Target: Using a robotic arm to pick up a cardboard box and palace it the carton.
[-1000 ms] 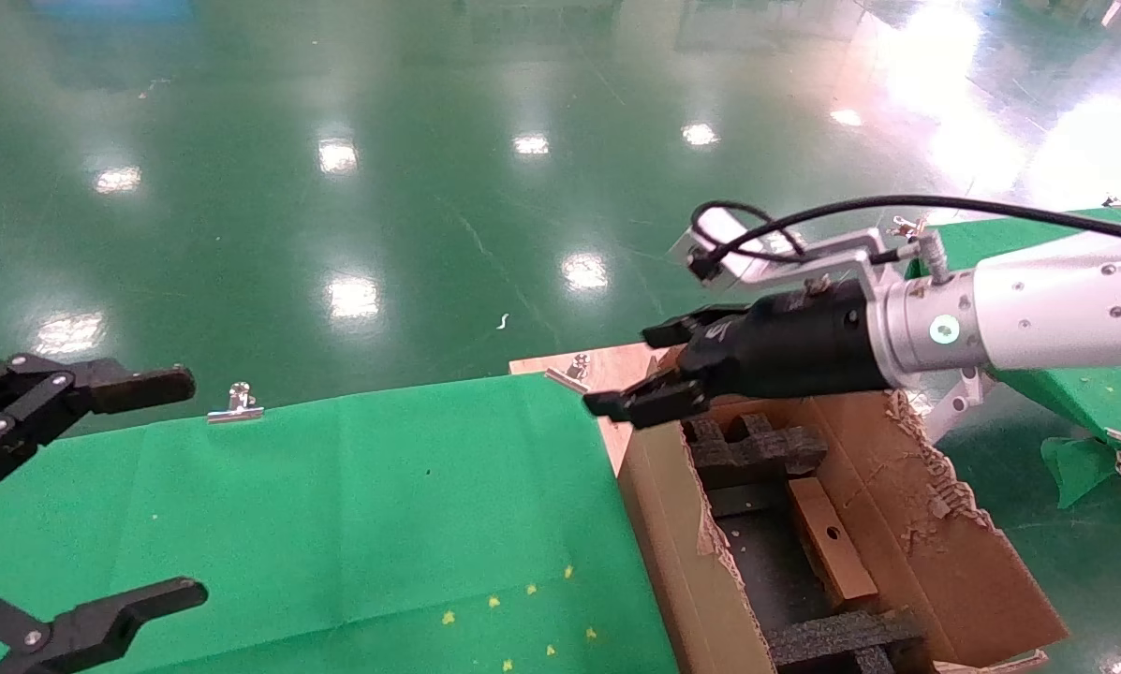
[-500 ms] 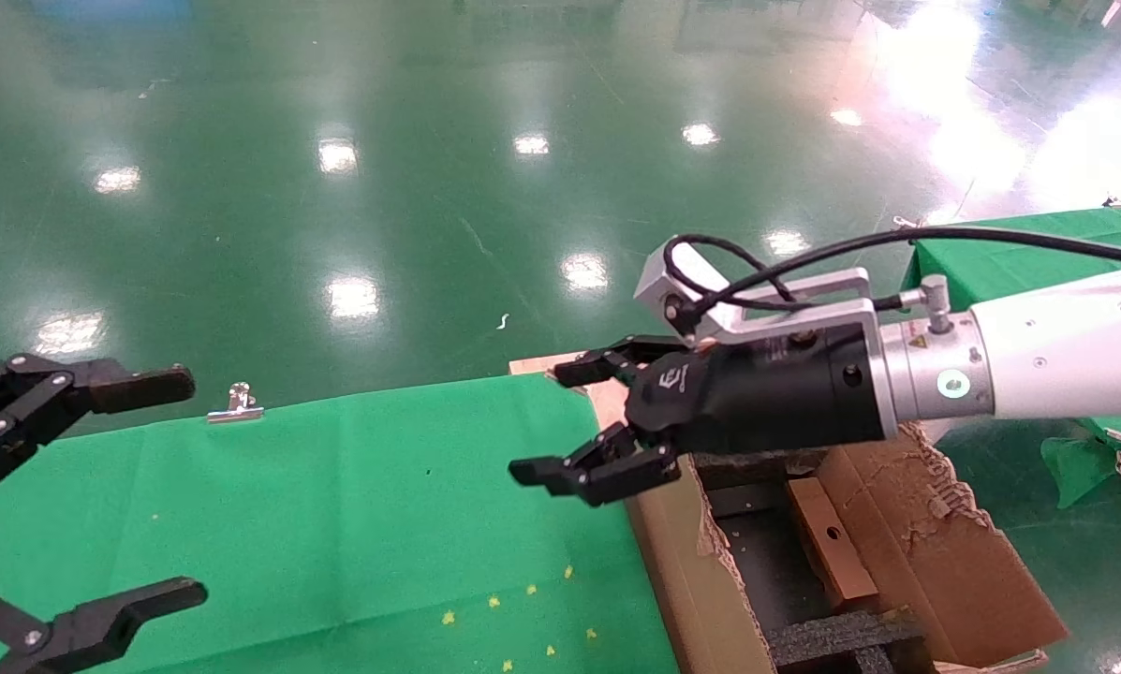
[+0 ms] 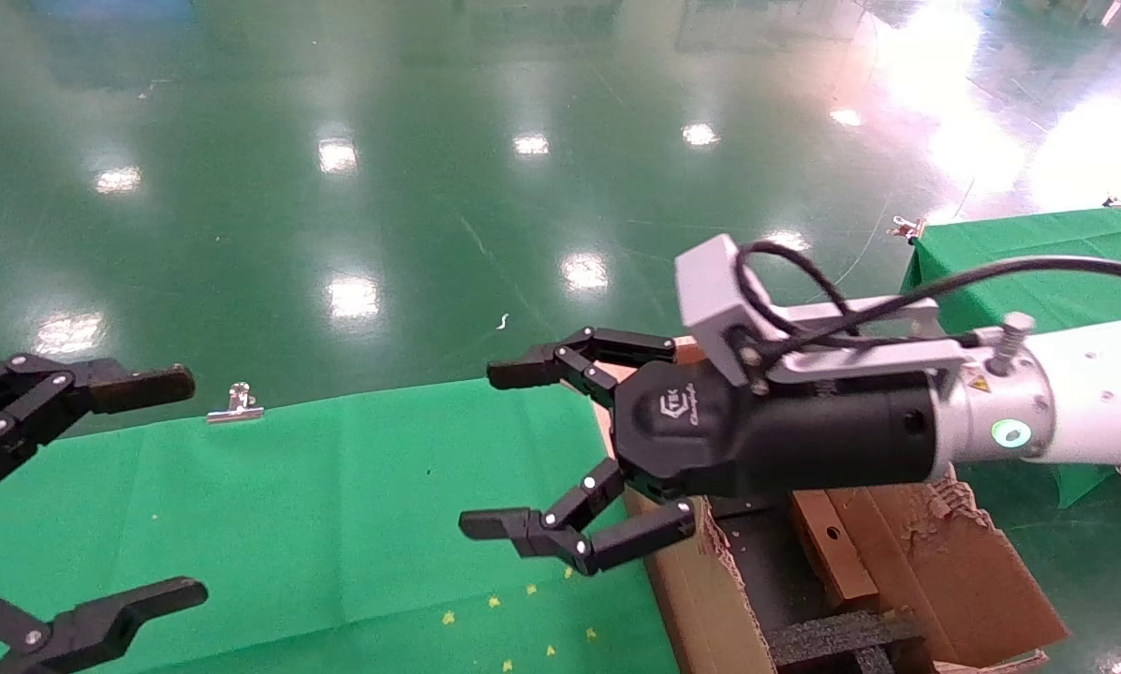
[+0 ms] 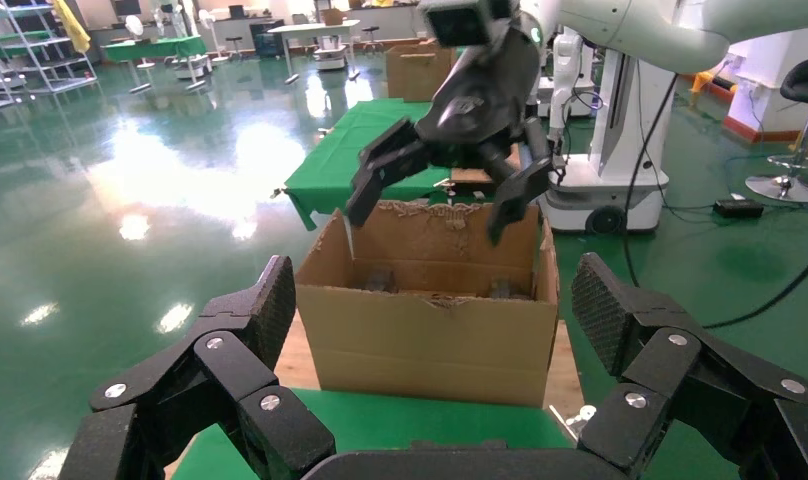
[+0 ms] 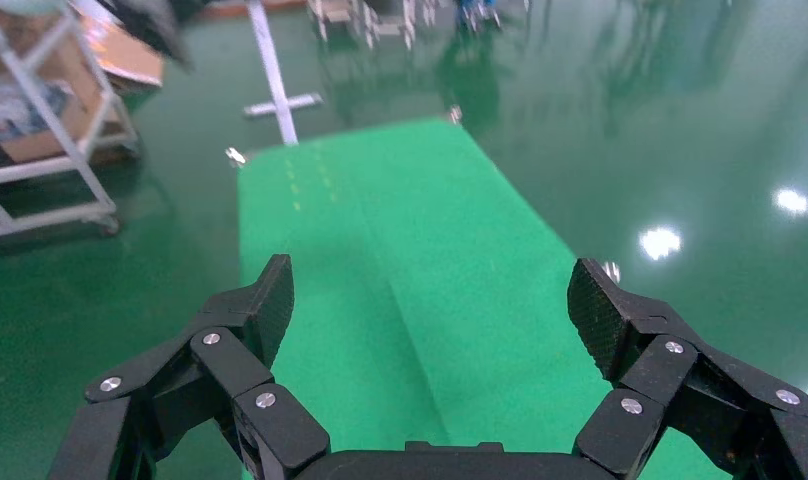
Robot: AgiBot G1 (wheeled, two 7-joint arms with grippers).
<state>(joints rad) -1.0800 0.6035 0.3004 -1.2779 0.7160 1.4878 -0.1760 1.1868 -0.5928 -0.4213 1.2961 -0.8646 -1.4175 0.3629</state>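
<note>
1 cardboard box (image 3: pixel 830 545) lies inside 1 carton (image 3: pixel 953 571), right; 2 grippers spread open: right gripper (image 3: pixel 513 449) above it, left gripper (image 3: pixel 139 487) parked left.

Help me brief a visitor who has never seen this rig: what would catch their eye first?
The right pincer, jaws spread wide and empty, hanging over the green-covered table beside the carton. Inside the torn carton a small cardboard box lies among black foam inserts. The left pincer sits open at the table's left edge.
</note>
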